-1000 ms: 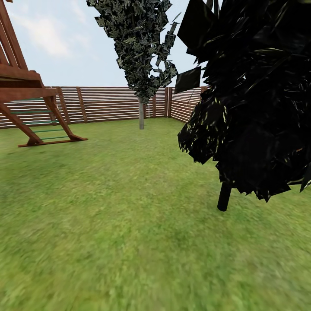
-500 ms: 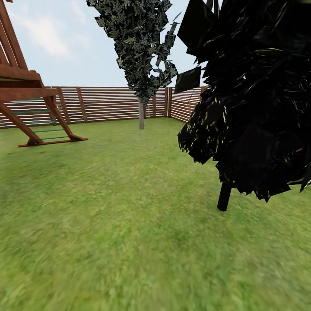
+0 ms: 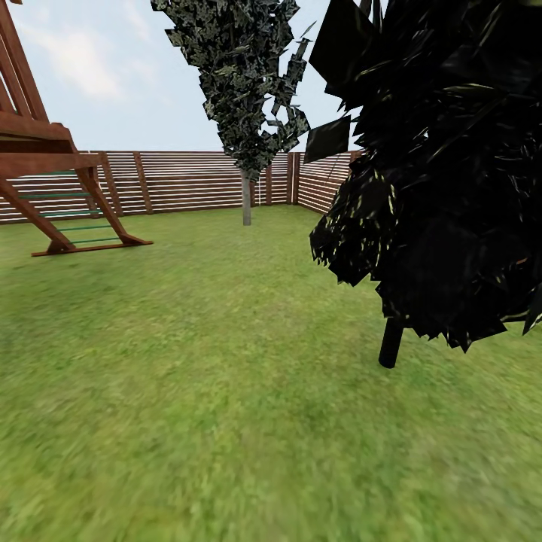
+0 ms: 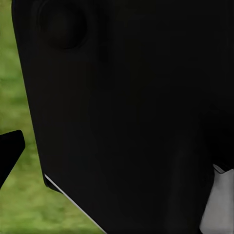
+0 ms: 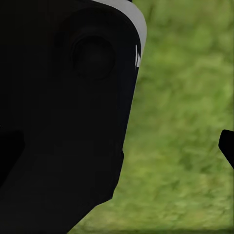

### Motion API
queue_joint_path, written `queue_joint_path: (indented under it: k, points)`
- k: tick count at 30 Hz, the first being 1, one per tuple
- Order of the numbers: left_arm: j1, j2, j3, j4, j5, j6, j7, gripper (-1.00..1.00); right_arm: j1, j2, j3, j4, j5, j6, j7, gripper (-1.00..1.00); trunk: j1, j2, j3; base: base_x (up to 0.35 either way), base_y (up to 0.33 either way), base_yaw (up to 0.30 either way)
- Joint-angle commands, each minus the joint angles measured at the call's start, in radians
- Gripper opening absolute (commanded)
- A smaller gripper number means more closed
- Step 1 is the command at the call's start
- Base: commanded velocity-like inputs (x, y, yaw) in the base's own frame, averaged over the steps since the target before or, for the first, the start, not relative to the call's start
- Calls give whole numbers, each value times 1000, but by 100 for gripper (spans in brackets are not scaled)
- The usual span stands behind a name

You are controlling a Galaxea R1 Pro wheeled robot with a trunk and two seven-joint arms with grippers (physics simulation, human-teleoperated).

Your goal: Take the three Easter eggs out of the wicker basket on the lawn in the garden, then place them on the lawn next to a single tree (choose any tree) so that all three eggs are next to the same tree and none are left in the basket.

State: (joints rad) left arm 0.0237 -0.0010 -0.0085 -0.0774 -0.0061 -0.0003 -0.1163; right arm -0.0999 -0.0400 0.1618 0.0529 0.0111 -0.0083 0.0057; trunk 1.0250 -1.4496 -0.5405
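Note:
The lawn (image 3: 188, 361) spreads wide and green in front of me in the head view, inside the garden's brown slat fence (image 3: 188, 181). The three Easter eggs, the wicker basket and the pale-trunked, light-green tree are out of view. In the left wrist view, my left gripper (image 4: 117, 151) hangs over grass with one black fingertip (image 4: 10, 148) at the frame's edge; a black part of the robot covers most of that picture. My right gripper (image 5: 119, 148) also hangs over grass, its fingertips (image 5: 227, 145) far apart. Both grippers are open and hold nothing.
A near-black leafy tree (image 3: 444, 188) on a short dark trunk (image 3: 391, 342) stands close at the right. A dark narrow cone-shaped tree (image 3: 246, 98) rises by the far fence. A red-brown wooden play frame (image 3: 53, 188) stands at the left.

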Motion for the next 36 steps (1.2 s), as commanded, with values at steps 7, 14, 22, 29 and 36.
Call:
queue_joint_path:
  k: [7, 14, 22, 29, 36]
  points:
    - [1, 0, -1, -2, -1, 0, -2, 100, -1, 0, 5, 2, 1, -1, 1, 100, 0, 0, -1, 0, 0, 0]
    - [1, 0, -1, -2, -1, 0, -2, 100, -1, 0, 5, 2, 1, -1, 1, 100, 0, 0, -1, 0, 0, 0]
    - [1, -1, -1, -2, -1, 0, -2, 100, -1, 0, 5, 2, 1, -1, 1, 100, 0, 0, -1, 0, 0, 0]
    - [1, 0, -1, -2, 0, 0, -2, 100, -1, 0, 5, 2, 1, -1, 1, 100, 0, 0, -1, 0, 0, 0]
    - [1, 0, -1, -2, -1, 0, -2, 100, -1, 0, 5, 2, 1, -1, 1, 100, 0, 0, -1, 0, 0, 0]
